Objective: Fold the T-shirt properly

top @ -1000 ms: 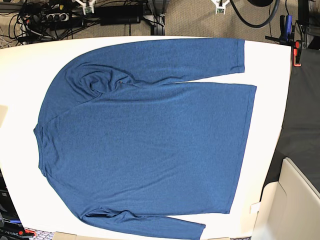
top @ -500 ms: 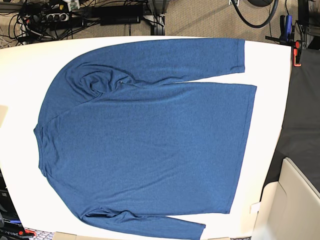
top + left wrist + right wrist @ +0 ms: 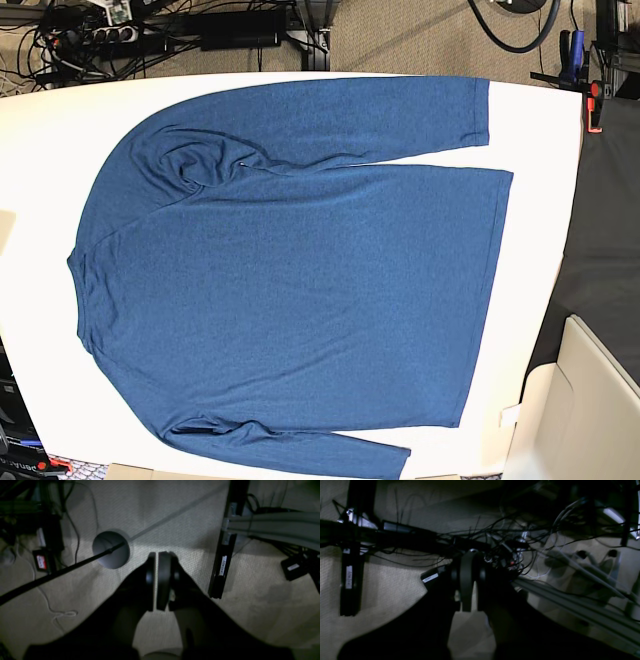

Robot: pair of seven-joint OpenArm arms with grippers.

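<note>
The dark-blue long-sleeved T-shirt lies spread flat on the white table, with its neck at the left and its hem at the right. One sleeve runs along the far edge, the other along the near edge. A bunch of wrinkles sits at the far shoulder. My left gripper is shut and empty over the carpet behind the table. My right gripper is shut and empty over a tangle of cables. The T-shirt does not show in either wrist view.
A black table leg and a round stand base are below the left gripper. Cables and a power strip lie behind the table. A beige box stands at the near right. A red clamp sits on the table's right edge.
The white gripper tips at the top edge of the base view have moved farther apart. The T-shirt has not moved.
</note>
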